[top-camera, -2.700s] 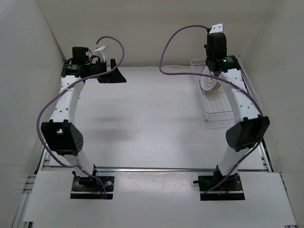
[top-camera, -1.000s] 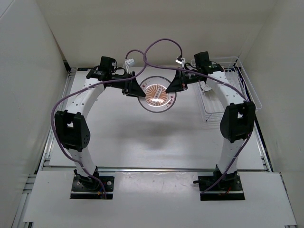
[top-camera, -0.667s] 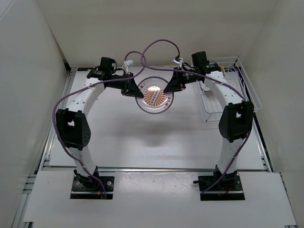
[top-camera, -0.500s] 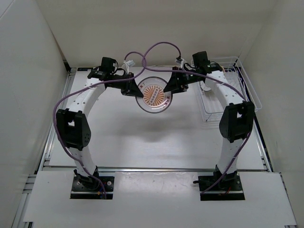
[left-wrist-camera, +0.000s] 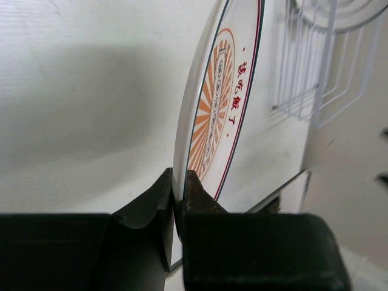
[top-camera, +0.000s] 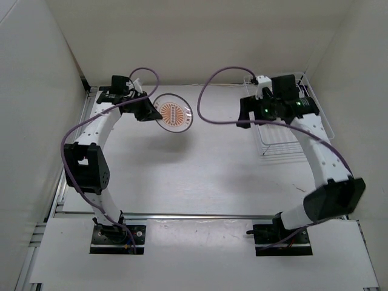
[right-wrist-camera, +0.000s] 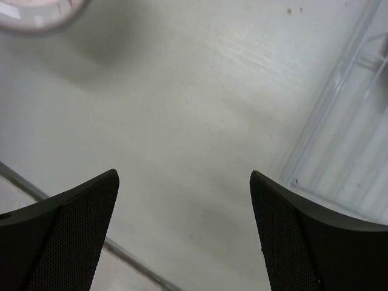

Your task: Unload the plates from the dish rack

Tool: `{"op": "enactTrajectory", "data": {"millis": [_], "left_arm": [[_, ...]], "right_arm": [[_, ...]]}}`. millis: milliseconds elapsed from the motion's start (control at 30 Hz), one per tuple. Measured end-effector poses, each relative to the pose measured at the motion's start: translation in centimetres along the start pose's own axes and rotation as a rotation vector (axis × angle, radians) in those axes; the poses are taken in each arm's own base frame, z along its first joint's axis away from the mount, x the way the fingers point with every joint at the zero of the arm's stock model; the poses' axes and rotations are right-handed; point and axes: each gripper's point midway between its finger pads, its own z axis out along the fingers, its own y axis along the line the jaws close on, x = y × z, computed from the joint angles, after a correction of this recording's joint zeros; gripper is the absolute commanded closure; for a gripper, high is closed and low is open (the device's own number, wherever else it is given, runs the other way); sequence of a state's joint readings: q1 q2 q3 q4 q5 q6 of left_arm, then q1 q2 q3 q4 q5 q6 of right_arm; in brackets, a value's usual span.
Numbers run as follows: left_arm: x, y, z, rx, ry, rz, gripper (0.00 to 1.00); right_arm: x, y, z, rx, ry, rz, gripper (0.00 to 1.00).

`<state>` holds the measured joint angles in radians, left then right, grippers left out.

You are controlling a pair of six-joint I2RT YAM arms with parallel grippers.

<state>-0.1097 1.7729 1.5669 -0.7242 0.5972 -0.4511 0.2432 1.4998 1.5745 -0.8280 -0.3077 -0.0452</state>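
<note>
- At the table's [top-camera: 200,163] far end we count at least three plates and one dish rack [top-camera: 284,138].
- Sunburst plate [top-camera: 174,113]: out of the rack, held in the air at far left, orange face to the top camera.
- Second plate [left-wrist-camera: 339,12]: only a ringed edge shows, behind the rack's bars in the left wrist view.
- Left gripper [left-wrist-camera: 179,185]: fingers pressed onto the sunburst plate's rim.
- Right gripper [right-wrist-camera: 183,182]: fingers spread wide, holding nothing, above bare table beside the rack.
- Half a second ago both grippers pinched this plate at mid-table. The right has since let go and drawn back; the left has carried the plate leftward.
</note>
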Motion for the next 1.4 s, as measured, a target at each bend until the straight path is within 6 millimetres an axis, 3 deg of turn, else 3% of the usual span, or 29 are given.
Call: {"op": "enactTrajectory", "data": {"millis": [100,233,333,467,600,700,1033,1200,1267,1400], "left_arm": [[-2.9,2.2,-1.2,0.032,-0.050,-0.105,0.89],[-7.1,6.1,-2.2,0.072,-0.110,-0.210,0.89],[-9.8,9.3,-2.5,0.105,-0.146,-0.270,0.89],[-12.1,13.5,-2.8,0.151,-0.171,-0.346,0.89],[-14.1,17.8,-2.1,0.165,-0.198,-0.381,0.89],[-14.4,20.4,-1.1,0.159,-0.201,-0.400,0.89],[-13.7,23.9,1.9,0.132,-0.177,-0.373,0.87],[-13.3,24.9,2.6,0.109,-0.171,-0.370,0.73],[-13.2,25.1,2.7,0.105,-0.171,-0.363,0.58],[-13.3,25.7,2.8,0.073,-0.178,-0.355,0.48]], "right_arm": [[3.4,0.2,-3.6,0.034,0.012,-0.034,0.07],[9.3,-1.8,-8.0,0.137,0.077,-0.040,0.04],[11.5,-4.0,-10.6,0.234,0.105,-0.051,0.04],[13.1,-7.0,-13.1,0.342,0.149,-0.041,0.04],[13.0,-8.0,-14.8,0.384,0.168,-0.027,0.04],[12.4,-7.7,-15.5,0.386,0.159,-0.036,0.04],[12.5,-7.0,-15.5,0.352,0.180,0.018,0.04],[12.7,-6.7,-15.4,0.342,0.180,0.037,0.04],[12.8,-6.6,-15.5,0.340,0.182,0.041,0.04],[12.8,-6.3,-15.7,0.340,0.175,0.047,0.04]]}}
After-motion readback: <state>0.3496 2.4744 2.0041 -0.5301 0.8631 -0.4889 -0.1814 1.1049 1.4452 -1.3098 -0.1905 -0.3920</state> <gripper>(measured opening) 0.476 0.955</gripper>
